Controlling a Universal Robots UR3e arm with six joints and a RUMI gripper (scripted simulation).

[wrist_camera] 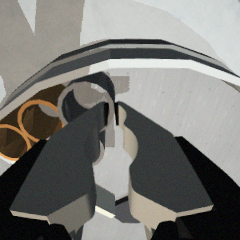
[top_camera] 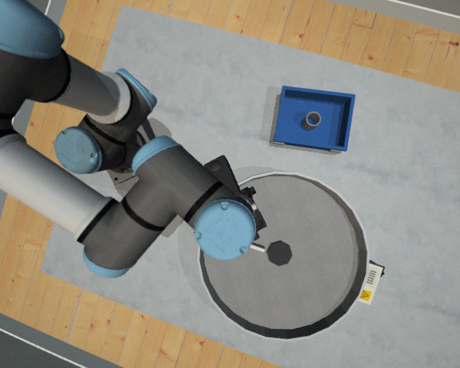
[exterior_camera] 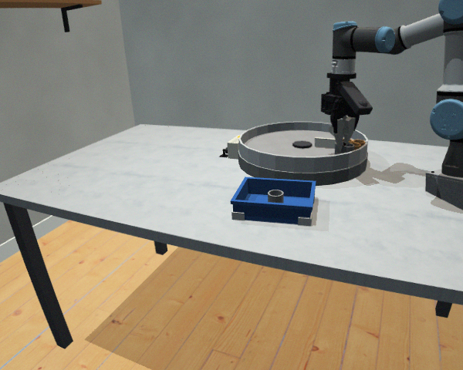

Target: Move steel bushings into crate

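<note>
Steel bushing (top_camera: 310, 126) (exterior_camera: 275, 198) number one's standing in the crate (top_camera: 317, 90) (exterior_camera: 272, 213). On my feed, the gripper (top_camera: 258, 221) (exterior_camera: 343, 148) (wrist_camera: 111, 104) is clenched on another bushing's (exterior_camera: 350, 148) (wrist_camera: 62, 107) wall, down inside the turntable (top_camera: 321, 238) (exterior_camera: 303, 165) (wrist_camera: 175, 95).

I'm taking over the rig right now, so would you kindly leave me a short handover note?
Gripper: shut, apparently pinching the wall of a grey bushing inside the turntable rim; the grip looks slight.
Done: one steel bushing stands in the blue crate.
Left: carry the second one over, let go, move clear.
Leave: the copper-coloured bushings beside it. The top view hides this spot behind the arm.
</note>
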